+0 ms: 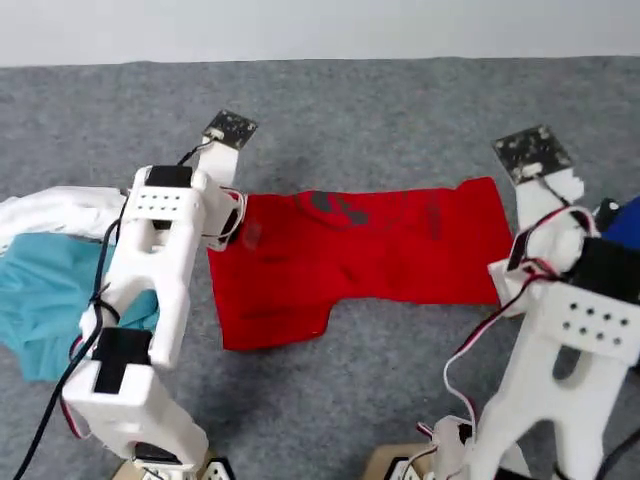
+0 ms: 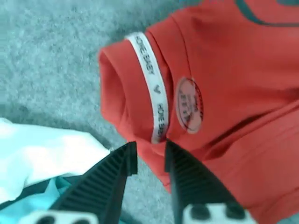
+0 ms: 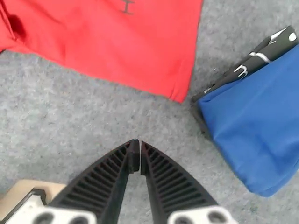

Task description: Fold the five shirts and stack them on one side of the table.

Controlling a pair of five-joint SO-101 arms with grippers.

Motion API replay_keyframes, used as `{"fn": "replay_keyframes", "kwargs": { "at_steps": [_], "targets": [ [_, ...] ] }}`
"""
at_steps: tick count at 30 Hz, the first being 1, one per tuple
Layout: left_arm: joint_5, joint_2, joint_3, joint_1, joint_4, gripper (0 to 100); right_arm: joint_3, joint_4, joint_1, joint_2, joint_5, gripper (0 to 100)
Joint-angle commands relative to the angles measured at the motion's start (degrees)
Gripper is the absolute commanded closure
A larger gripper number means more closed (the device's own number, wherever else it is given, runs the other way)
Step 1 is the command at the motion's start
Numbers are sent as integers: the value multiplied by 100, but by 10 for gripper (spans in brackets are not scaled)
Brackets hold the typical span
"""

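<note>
Grey felt-like covering [image 1: 340, 400] spreads edge to edge; a tan board [image 1: 392, 462], perhaps wood, sits at the near edge.

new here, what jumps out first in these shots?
A red shirt spread out in the middle catches the eye first. The left gripper hangs open over its collar, with a teal shirt and a white shirt heaped nearby. The right gripper is shut above bare grey table, near a blue shirt.

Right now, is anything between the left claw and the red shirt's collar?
Nothing visible does. The open left claw hangs at the collar edge of the red shirt; the white shirt lies aside, not touching it.
</note>
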Motion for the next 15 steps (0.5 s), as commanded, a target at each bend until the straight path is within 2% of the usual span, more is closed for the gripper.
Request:
{"fn": "replay_keyframes", "kwargs": {
  "at_steps": [1,15],
  "targets": [
    [53,88,-453,0,-114,853,229,207,-31,-479,-79,987],
    [62,1222,-1121,0,-79,836,1301,207,-22,-1613,-53,987]
  ]
}}
